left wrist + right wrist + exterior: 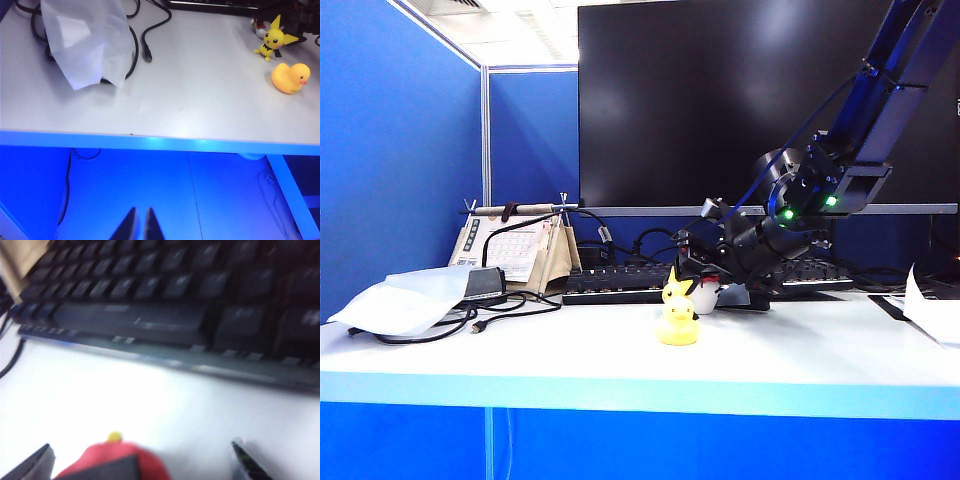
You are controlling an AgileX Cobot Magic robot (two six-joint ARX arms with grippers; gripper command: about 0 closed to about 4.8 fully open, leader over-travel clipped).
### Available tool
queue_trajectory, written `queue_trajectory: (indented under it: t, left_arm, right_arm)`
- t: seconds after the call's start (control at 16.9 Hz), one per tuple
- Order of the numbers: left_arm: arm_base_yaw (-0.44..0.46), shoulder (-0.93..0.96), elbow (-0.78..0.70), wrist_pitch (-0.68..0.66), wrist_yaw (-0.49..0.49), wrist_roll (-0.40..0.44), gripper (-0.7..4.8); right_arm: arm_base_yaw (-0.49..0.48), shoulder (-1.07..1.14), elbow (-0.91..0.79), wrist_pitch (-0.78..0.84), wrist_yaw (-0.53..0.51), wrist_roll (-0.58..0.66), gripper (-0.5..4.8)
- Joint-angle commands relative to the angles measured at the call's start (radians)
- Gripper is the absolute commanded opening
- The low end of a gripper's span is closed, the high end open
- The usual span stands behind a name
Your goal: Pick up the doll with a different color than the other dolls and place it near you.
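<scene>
Right wrist view: right tool (141,462) wide around doll (112,464).

Your right gripper (142,462) stands wide open over the white table (150,400) — a red-topped doll (112,460) between its fingertips, the black keyboard (165,300) just beyond.

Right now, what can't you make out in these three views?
- White doll: exterior view, mostly hidden behind the pointed-ear figure and the right gripper; in the left wrist view only a sliver shows.
- Right wrist view: blurred; the doll is cut off by the frame edge, so whether the open fingers touch it is unclear.
- Left gripper: only its shut tips show, below the table edge.
</scene>
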Motion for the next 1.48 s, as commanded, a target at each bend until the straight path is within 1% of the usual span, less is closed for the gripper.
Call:
queue_trajectory:
  t: [0.06,0.24,0.53,0.65,0.77,0.83,1.07,1.24,1.48]
  left_arm:
    - [0.001,0.0,-0.001,0.004,-0.004,0.001,0.3]
    - [0.001,0.0,-0.001,0.004,-0.004,0.001,0.3]
    - [0.001,0.0,-0.001,0.004,-0.004,0.001,0.3]
    - [0.001,0.0,-0.001,0.004,-0.004,0.001,0.3]
    - [0.001,0.0,-0.002,0.004,-0.004,0.001,0.3]
    - [0.001,0.0,-0.002,0.004,-0.004,0.001,0.3]
    - [0.001,0.0,-0.002,0.004,-0.004,0.001,0.3]
    - [0.001,0.0,-0.001,0.004,-0.004,0.001,0.3]
    - [0.001,0.0,-0.002,0.004,-0.004,0.001,0.3]
  right_arm:
    - [0.003,0.025,-0.021,-0.224,-0.026,0.018,4.79]
    - [0.003,0.025,-0.021,-0.247,-0.026,0.015,4.79]
    - [-0.003,0.025,-0.02,-0.216,-0.011,-0.011,4.78]
    - [-0.008,0.025,-0.02,-0.187,-0.011,-0.011,3.9]
    - [-0.013,0.025,-0.02,-0.168,-0.011,-0.011,2.51]
    - [-0.015,0.025,-0.02,-0.164,-0.011,-0.011,2.16]
    - [-0.022,0.025,-0.02,-0.139,-0.016,-0.011,2.15]
    - [-0.023,0.01,-0.019,-0.072,-0.019,-0.01,2.15]
    - [-0.029,-0.067,-0.019,-0.03,-0.019,-0.01,2.15]
